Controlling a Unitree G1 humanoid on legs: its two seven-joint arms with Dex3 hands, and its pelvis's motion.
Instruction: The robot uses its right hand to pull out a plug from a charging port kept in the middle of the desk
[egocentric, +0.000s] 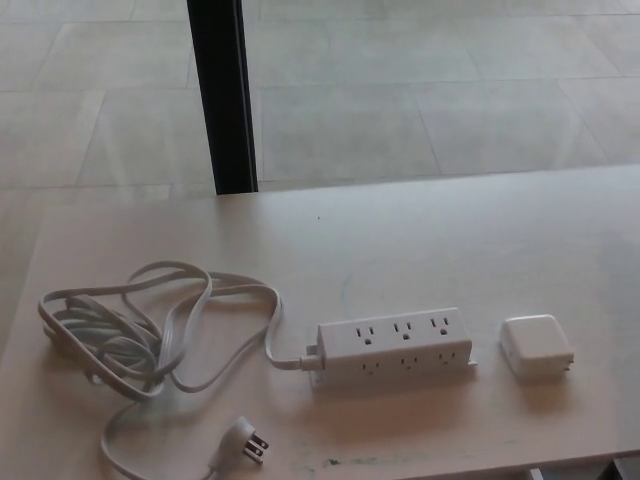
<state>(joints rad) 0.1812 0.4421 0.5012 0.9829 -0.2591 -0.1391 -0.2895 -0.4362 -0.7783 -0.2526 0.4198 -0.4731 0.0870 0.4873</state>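
No readable text, labels or numbers on anything visible

The far half of the desk (450, 225) is bare, so a hand could pass there from either side. Near the front edge, the power strip (394, 345) lies in the middle, and the white plug block (536, 345) lies just beside its right end, with a narrow gap between them. To the left, the loose cable (140, 330) lies in loops over much of that side, and its pronged end (246, 440) rests near the front edge. Behind the desk, a black post (222, 95) stands upright at the back left.
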